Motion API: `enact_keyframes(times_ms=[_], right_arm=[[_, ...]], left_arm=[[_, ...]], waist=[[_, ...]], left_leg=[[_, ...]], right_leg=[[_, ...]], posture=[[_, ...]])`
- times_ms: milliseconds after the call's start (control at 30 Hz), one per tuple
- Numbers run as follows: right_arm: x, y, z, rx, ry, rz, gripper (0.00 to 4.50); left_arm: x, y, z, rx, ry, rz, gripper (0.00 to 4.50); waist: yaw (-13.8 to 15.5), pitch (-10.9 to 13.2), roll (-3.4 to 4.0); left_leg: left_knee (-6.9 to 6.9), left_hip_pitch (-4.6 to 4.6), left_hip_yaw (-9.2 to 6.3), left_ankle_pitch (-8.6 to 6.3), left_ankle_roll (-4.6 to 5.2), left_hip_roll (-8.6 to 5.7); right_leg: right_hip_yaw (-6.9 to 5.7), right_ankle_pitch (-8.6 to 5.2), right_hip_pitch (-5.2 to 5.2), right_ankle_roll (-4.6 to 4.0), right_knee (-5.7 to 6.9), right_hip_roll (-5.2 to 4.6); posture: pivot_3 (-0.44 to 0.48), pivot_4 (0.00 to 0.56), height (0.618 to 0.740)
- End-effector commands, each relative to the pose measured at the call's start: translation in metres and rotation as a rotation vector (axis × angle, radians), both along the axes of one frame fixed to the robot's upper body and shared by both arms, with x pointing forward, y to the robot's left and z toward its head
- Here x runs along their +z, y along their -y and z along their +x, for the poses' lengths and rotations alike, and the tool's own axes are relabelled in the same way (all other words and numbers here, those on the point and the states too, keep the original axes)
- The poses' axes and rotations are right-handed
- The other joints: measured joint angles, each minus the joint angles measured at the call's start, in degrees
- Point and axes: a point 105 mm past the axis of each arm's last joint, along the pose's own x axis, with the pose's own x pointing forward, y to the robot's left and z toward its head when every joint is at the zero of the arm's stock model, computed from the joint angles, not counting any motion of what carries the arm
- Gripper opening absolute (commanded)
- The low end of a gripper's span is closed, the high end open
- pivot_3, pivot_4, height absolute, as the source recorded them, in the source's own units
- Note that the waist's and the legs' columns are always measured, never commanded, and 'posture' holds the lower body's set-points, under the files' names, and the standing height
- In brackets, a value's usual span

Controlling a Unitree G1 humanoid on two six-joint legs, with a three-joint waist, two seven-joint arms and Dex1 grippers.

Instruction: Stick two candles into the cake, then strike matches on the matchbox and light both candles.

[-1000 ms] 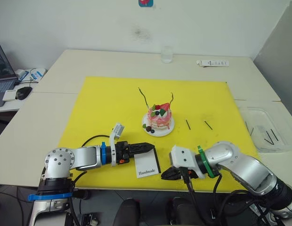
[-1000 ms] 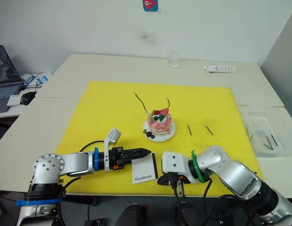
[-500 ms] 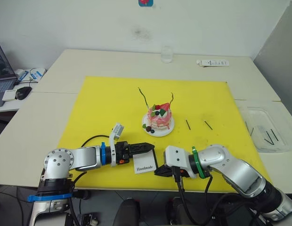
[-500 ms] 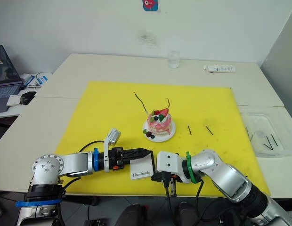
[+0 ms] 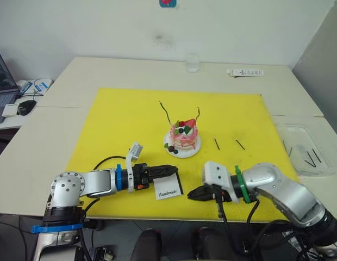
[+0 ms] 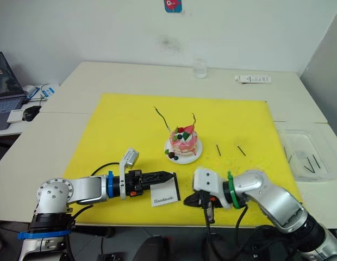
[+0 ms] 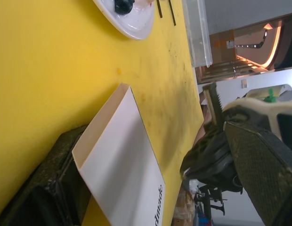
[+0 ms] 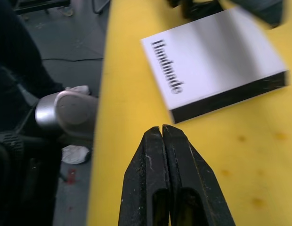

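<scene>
The pink cake (image 5: 183, 138) sits on its white plate mid-mat, with two thin wavy candles (image 5: 166, 112) (image 5: 198, 115) standing in it. Two short dark matches (image 5: 217, 143) (image 5: 240, 144) lie on the mat to its right. The white "Handmade" matchbox (image 5: 168, 187) lies near the mat's front edge. My left gripper (image 5: 169, 170) is open at the box's far-left edge; in the left wrist view the matchbox (image 7: 122, 155) rests against one finger (image 7: 37, 188). My right gripper (image 5: 192, 193) is shut, a short gap right of the box, with nothing visible between its fingertips (image 8: 155, 141).
A yellow mat (image 5: 125, 119) covers the table's middle. A clear tray (image 5: 299, 136) with several dark sticks stands at the right. A glass (image 5: 192, 62) and a white remote-like bar (image 5: 245, 72) are at the back; a mouse (image 5: 27, 106) lies at the left.
My right gripper swung left up to the matchbox, nudging it slightly left and back, then drew away to the right. The left gripper stayed put.
</scene>
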Motion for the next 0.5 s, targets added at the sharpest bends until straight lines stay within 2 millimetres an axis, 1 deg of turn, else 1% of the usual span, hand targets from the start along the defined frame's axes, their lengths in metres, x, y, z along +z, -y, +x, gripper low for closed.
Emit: enact_keyframes(times_ms=[33,67,200,333,433,500], right_arm=[[0.009,-0.001,0.024,-0.097,0.099,0.011,0.05],[0.008,-0.003,0.026,-0.102,0.103,0.008,0.05],[0.003,-0.01,0.023,-0.096,0.105,0.002,0.05],[-0.004,-0.012,0.02,-0.095,0.107,-0.012,0.05],[-0.007,-0.013,0.019,-0.096,0.105,-0.018,0.0],[-0.007,-0.013,0.017,-0.093,0.099,-0.019,0.0]], left_arm=[[-0.011,-0.008,0.004,0.045,-0.023,0.059,4.5],[-0.011,-0.008,0.005,0.045,-0.024,0.058,4.5],[-0.012,-0.006,0.005,0.046,-0.027,0.054,4.5],[-0.013,-0.004,0.007,0.045,-0.03,0.049,4.5],[-0.018,0.0,0.006,0.039,-0.039,0.058,3.9],[-0.022,0.0,0.005,0.04,-0.047,0.073,3.24]], waist=[[-0.04,0.01,0.0],[0.02,0.01,-0.01],[0.07,0.02,0.0],[0.09,0.02,0.0],[0.09,0.02,0.0],[0.09,0.02,0.0]], left_leg=[[0.0,-0.01,-0.02,0.0,0.0,0.0],[0.0,-0.02,-0.01,0.0,0.0,-0.01],[-0.05,-0.09,0.02,0.0,0.0,-0.01],[-0.08,-0.08,-0.02,0.0,0.0,-0.01],[-0.05,-0.06,0.0,0.0,0.0,-0.02],[-0.02,-0.07,0.01,0.0,0.0,-0.06]], right_leg=[[-0.01,0.0,0.0,0.0,0.0,0.0],[-0.01,0.0,-0.01,0.0,0.0,0.0],[0.01,-0.02,-0.02,-0.02,-0.06,-0.01],[-0.04,-0.02,-0.02,-0.01,-0.06,-0.01],[-0.01,0.01,-0.01,0.03,-0.05,-0.02],[-0.01,0.02,-0.01,0.03,-0.06,-0.07]], posture=[[0.0,0.15,0.74],[0.0,0.15,0.74],[0.0,0.15,0.74],[0.0,0.15,0.74],[0.0,0.15,0.74],[0.0,0.15,0.74]])
